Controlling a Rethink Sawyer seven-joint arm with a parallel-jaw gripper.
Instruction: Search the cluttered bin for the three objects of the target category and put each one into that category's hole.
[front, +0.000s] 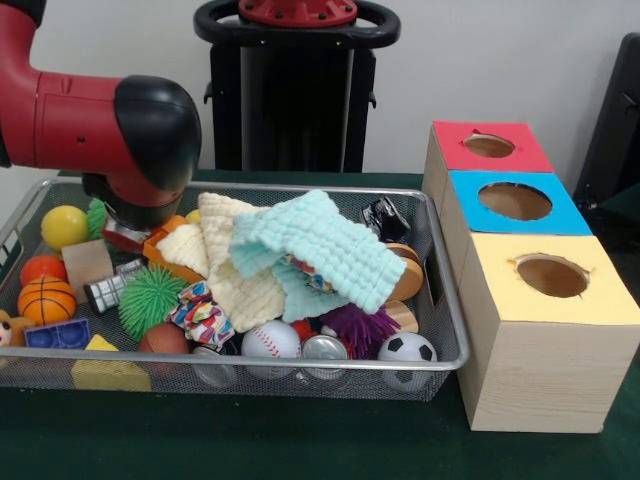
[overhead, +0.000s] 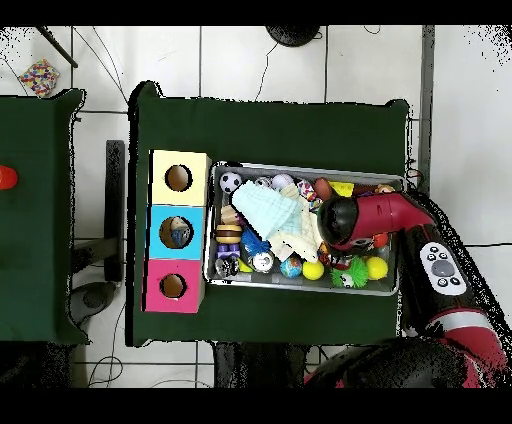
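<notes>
While the arm (front: 110, 125) bends low over the bin (front: 440, 300), its pincer's state unreadable, mint cloth (front: 320, 245) drapes the toys.

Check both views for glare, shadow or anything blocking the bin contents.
Front view: even light; small highlights on the silver cans; the arm hides the end effector and the toys under it; the cloths cover the bin's middle. Overhead view: the arm covers part of the bin; no strong shadows.
</notes>
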